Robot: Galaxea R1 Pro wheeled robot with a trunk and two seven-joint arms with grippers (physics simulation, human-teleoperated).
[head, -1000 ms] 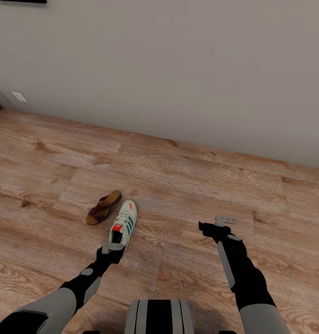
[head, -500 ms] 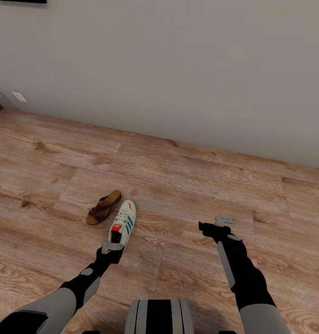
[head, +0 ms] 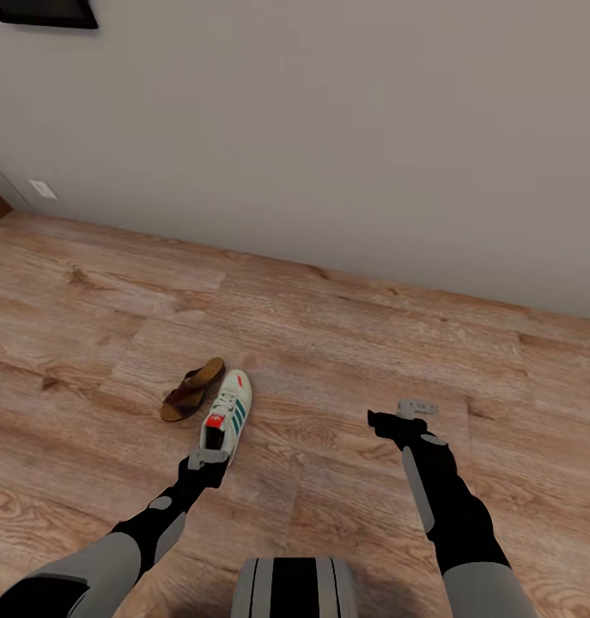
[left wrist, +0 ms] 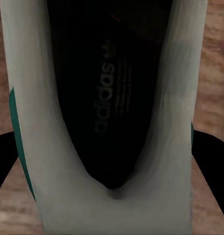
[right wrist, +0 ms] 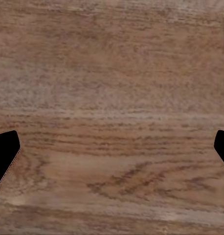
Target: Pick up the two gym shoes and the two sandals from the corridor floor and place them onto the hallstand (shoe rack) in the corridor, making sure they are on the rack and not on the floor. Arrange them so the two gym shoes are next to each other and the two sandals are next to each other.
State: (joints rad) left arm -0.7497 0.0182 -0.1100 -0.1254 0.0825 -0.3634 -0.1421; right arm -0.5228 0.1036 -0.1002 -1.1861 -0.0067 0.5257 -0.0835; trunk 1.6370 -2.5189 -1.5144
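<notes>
Head view: one gym shoe (head: 227,414) is seen held by the left tool over the wooden floor (head: 346,343), toe pointed toward the pale wall (head: 329,129). A brown sandal (head: 192,389) lies just beside it, on the left, angled the same way. The left tool (head: 208,457) is positioned at the shoe's heel, gripping it. The right tool (head: 415,407) is held above bare floor, well apart from both shoes. A dark picture frame (head: 44,12) is noted at the upper left of the wall.

Left wrist view: the shoe's (left wrist: 112,122) dark inside and cream collar are seen close up, between the two black fingers (left wrist: 4,161), which flank its sides. The shoe is gripped.

Right wrist view: wood grain (right wrist: 112,117) is recorded, with the fingertips (right wrist: 5,156) spread wide apart, released and holding nothing.
</notes>
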